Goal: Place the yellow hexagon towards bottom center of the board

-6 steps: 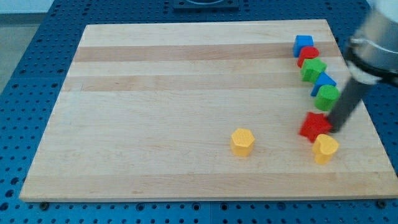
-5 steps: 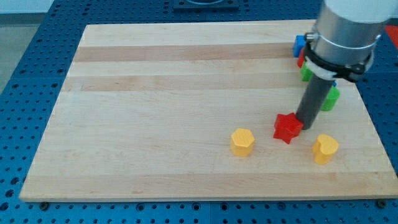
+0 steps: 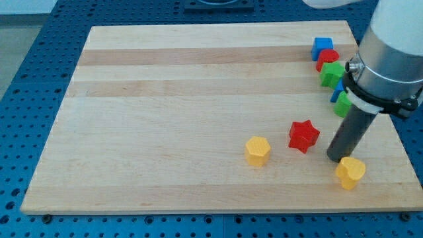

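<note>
Camera view, working from the view's bottom upward: you have the board (image 3: 165, 192) lying on a blue perforated table (image 3: 26, 79). Nearest the bottom edge, at the view's right, sits a yellow block (image 3: 349, 173), its shape hard to make out. My tip (image 3: 336, 158) stands just above and left of it, touching or nearly so; you can't tell which. No jaws on this rig, only the dark rod, so nothing is spread or pinched. Left of that, the yellow hexagon (image 3: 258, 151) rests alone, somewhat right of the board's centre line and in the lower part, well apart from my tip. Just up and right of it, near but not touching, is the red star (image 3: 304, 135), between hexagon and rod. Further up, along the right edge, you see a tight row: a green block (image 3: 342, 104) partly hidden by the arm, a sliver of blue block (image 3: 338, 90), a green block (image 3: 332, 74), a red block (image 3: 326, 59), and a blue cube (image 3: 322, 46) farthest.
</note>
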Action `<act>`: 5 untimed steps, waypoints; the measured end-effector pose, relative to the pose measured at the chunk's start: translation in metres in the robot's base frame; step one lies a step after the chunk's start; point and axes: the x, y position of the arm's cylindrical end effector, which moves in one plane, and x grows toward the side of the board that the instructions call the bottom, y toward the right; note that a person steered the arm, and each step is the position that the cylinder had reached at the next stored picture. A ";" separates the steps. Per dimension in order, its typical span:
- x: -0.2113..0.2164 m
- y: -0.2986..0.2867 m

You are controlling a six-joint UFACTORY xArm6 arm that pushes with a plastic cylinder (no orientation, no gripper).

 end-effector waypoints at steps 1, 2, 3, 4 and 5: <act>0.000 -0.046; -0.003 -0.090; -0.026 -0.118; -0.044 -0.142; -0.045 -0.191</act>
